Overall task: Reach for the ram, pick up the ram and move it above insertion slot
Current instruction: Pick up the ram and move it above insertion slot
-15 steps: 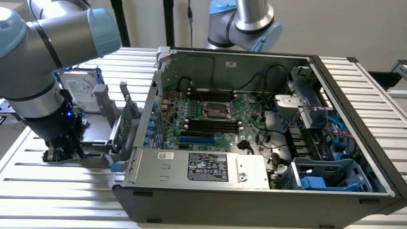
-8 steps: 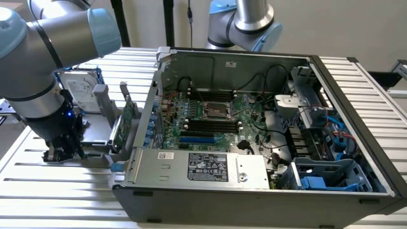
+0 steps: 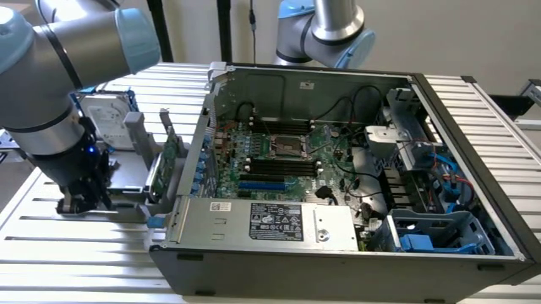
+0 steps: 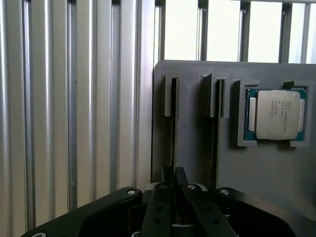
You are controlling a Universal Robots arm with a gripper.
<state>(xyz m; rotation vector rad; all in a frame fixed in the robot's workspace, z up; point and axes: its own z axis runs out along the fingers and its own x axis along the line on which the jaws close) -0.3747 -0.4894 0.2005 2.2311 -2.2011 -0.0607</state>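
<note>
Where the grey fixture plate (image 3: 127, 183) rests on the slatted aluminium tabletop (image 3: 85, 240), on the exterior view's left of the open computer case (image 3: 338, 272), the gripper (image 3: 80, 202) is positioned low over the plate, with the arm's wrist above it. From the wrist view, the fingers (image 4: 180, 177) are drawn close together and closed across the thin edge of the ram (image 4: 174, 138). The ram stands on edge in the fixture plate's (image 4: 266, 177) slot nearest the bare tabletop (image 4: 59, 98), seated between the slot's raised end guides. It shows only as a narrow dark strip running into the gripper (image 4: 174, 173). A second, parallel slot (image 4: 215, 143) lies just beside the first, and beyond it a processor (image 4: 276, 114) with a silver heat spreader sits flat in a square pocket of the same plate. In the exterior view, a hard drive (image 3: 106, 120) stands upright at the far side of the plate, and a green expansion card (image 3: 171, 155) stands on edge between the plate and the case wall. Inside the case, the motherboard (image 3: 279, 158) lies flat with its black memory slots (image 3: 283, 168) beside the processor socket, well apart from the gripper. The silver power supply (image 3: 262, 221) with its printed label sits along the near side of the case.
</note>
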